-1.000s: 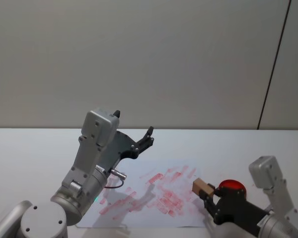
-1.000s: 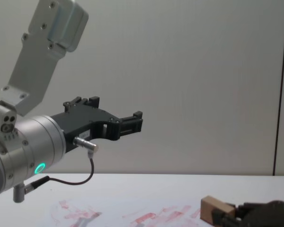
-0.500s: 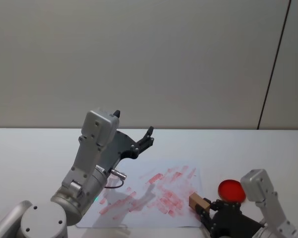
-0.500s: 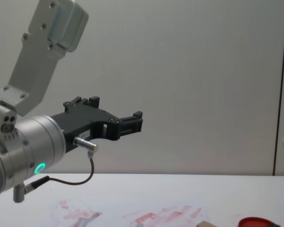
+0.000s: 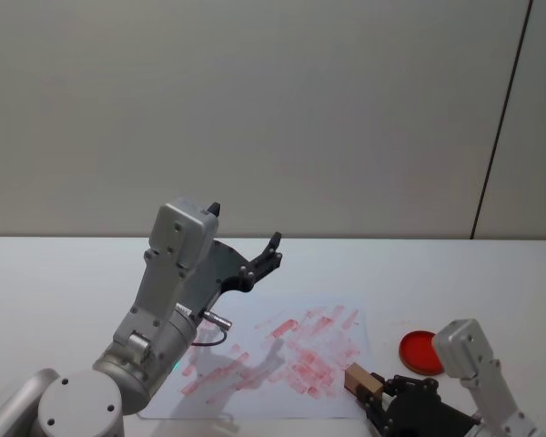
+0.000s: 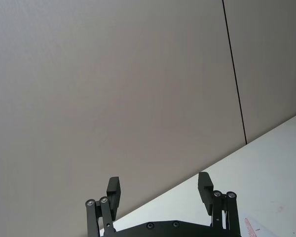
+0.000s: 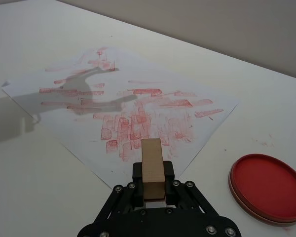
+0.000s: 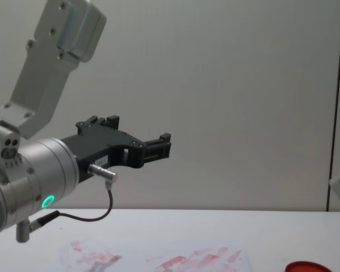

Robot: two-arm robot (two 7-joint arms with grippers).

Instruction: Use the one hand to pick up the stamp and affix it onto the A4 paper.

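Note:
My right gripper (image 5: 371,397) is shut on the stamp (image 5: 362,380), a small tan wooden block, and holds it over the near right corner of the A4 paper (image 5: 282,350). Seen from the right wrist, the stamp (image 7: 153,167) stands between the black fingers with the near edge of the red-smeared A4 paper (image 7: 123,108) just beyond it. My left gripper (image 5: 264,259) hangs open in the air above the sheet's far left part, its two fingers (image 6: 204,185) spread with nothing between them. From the chest, the left gripper (image 8: 158,146) juts out above the table.
A flat round red ink pad (image 5: 421,350) lies on the white table to the right of the paper, also seen as the ink pad (image 7: 266,186) close beside the right gripper. A grey wall stands behind the table.
My right gripper has come down with the stamp, away from the ink pad toward the paper's near right corner. The left arm has not moved.

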